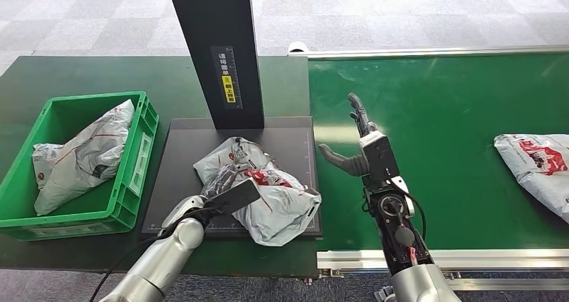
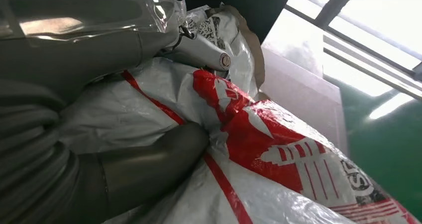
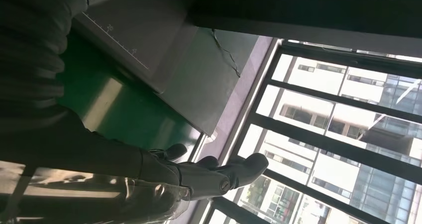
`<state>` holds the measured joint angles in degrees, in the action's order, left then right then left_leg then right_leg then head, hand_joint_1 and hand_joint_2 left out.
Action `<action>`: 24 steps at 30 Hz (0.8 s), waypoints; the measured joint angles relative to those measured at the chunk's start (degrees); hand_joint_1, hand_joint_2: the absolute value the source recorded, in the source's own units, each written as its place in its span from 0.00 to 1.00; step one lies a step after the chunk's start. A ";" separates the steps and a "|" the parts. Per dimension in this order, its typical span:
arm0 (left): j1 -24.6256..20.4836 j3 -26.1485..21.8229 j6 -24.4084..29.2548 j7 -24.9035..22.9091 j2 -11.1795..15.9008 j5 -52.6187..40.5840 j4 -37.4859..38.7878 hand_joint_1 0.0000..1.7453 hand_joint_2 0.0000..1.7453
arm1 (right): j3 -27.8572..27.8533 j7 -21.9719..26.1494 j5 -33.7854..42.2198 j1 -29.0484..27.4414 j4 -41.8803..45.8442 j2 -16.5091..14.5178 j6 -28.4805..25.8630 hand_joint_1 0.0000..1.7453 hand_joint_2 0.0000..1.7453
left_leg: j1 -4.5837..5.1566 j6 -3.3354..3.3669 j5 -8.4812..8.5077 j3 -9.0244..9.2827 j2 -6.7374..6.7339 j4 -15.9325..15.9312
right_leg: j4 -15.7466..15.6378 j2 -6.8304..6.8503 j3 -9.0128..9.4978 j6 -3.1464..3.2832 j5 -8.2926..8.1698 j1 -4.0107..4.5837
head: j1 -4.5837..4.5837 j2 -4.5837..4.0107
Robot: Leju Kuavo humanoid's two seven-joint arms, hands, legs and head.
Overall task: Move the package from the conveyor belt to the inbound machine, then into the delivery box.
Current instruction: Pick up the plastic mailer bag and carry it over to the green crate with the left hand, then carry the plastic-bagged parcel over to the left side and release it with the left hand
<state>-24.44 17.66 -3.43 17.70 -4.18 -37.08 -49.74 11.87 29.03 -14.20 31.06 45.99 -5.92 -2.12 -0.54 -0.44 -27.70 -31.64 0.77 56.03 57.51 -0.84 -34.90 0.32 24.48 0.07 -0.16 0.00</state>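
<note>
A crumpled white package with red print (image 1: 275, 201) lies on the black platform of the inbound machine (image 1: 181, 174), below its black column (image 1: 221, 54). My left hand (image 1: 228, 196) is on the package's left side and grips it. In the left wrist view the thumb (image 2: 149, 167) presses into the package (image 2: 278, 149) and the fingers (image 2: 199, 50) reach over its top. To the right of the platform, my right hand (image 1: 355, 147) hovers above the green conveyor belt (image 1: 436, 114), fingers spread and holding nothing. The right wrist view also shows this hand (image 3: 199, 176) empty.
A green delivery crate (image 1: 144, 147) stands left of the platform with another white package (image 1: 87, 154) inside. A further white and red package (image 1: 537, 164) lies on the belt at the far right. The belt's metal rail (image 1: 376, 255) runs along the front edge.
</note>
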 joint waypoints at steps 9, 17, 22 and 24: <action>2.51 -1.71 -0.10 4.35 -0.08 6.36 -4.08 1.00 1.00 | -0.03 0.96 1.60 0.26 -1.07 0.10 0.56 0.00 1.00 | 0.01 0.01 -0.02 -0.03 -0.01 0.01 | -0.01 0.00 -0.05 -0.02 0.01 -0.02 | 0.01 0.00; 4.73 -4.48 -1.70 10.93 -0.70 19.66 -11.28 1.00 1.00 | -0.03 1.56 3.05 0.22 -1.09 0.47 0.51 0.00 1.00 | 0.00 0.01 -0.02 -0.05 -0.01 0.00 | 0.00 -0.01 -0.09 -0.01 0.01 0.00 | 0.00 0.00; 5.38 -6.18 -3.50 13.46 -1.13 25.90 -13.28 1.00 1.00 | -0.03 1.94 3.57 -0.45 -1.04 0.98 0.17 0.00 1.00 | 0.01 0.01 -0.02 -0.06 -0.01 0.01 | -0.01 -0.01 -0.09 -0.02 0.01 -0.01 | 0.00 -0.01; 5.42 -6.89 -4.47 14.76 -1.36 29.07 -13.62 1.00 1.00 | -0.03 2.04 3.77 -0.91 -0.90 1.14 0.09 0.00 1.00 | 0.01 0.01 -0.02 -0.06 -0.01 0.01 | -0.01 -0.01 -0.09 -0.02 0.01 -0.02 | 0.00 0.00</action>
<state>-19.03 10.77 -7.90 32.46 -5.54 -8.01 -63.36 11.85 31.08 -10.43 30.15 45.09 -4.78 -2.02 -0.52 -0.43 -27.72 -31.71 0.76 56.04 57.50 -0.85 -35.00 0.30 24.49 0.05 -0.16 0.00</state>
